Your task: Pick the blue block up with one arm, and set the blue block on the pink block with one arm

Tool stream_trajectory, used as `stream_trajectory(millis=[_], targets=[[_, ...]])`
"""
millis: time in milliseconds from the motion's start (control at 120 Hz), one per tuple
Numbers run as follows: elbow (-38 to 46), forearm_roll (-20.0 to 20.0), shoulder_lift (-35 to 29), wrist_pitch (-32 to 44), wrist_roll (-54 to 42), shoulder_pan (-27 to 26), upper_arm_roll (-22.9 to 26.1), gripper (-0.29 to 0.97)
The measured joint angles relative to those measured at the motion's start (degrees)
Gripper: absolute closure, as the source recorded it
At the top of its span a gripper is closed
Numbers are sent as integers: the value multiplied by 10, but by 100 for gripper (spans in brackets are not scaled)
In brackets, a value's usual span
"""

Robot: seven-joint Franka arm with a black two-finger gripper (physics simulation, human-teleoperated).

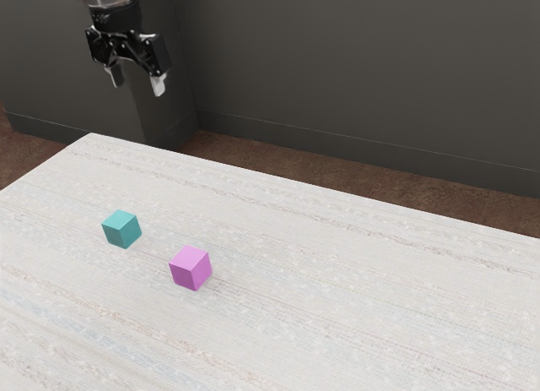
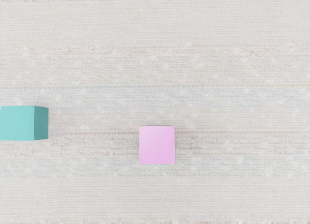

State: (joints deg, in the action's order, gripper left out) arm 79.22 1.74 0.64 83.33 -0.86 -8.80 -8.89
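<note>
Gripper (image 1: pixel 137 78): seen in the exterior view high above the table (image 1: pixel 380 281), near the far corner at that view's upper left. Its two black fingers (image 1: pixel 158 85) point downward and stand spread apart, with an open gap between them. They touch neither block.

Blue block (image 1: pixel 121 229): rests flat on the table, well below the gripper and apart from it. Colour reads as a teal blue. In the wrist view the same block (image 2: pixel 23 123) lies off to one side of the hand's centre line, partly cut by the frame edge.

Pink block (image 1: pixel 190 268): rests flat on the table near the blue block, toward the exterior view's right and a little closer to the camera. A strip of bare tabletop separates the two. In the wrist view it (image 2: pixel 156 144) sits close to directly under the hand.

Table surface (image 2: pixel 218 64): pale, with a woven, cloth-like texture.

Surroundings: brown floor (image 1: pixel 380 176) beyond the far table edge, and a dark grey wall (image 1: pixel 380 62) behind it.
</note>
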Motion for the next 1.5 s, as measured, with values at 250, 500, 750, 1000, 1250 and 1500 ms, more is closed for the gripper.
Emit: stream_trajectory(millis=[250,500,750,1000,1250,1500], targets=[[-103,3,2,-44,-6,7,0,0],[-164,4,12,-92,-10,22,1,0],[-77,5,-16,-89,-14,21,0,0],[267,3,-110,116,-17,19,5,0],[393,39,-132,275,-21,20,-16,0],[418,62,-116,340,-37,21,-73,0]])
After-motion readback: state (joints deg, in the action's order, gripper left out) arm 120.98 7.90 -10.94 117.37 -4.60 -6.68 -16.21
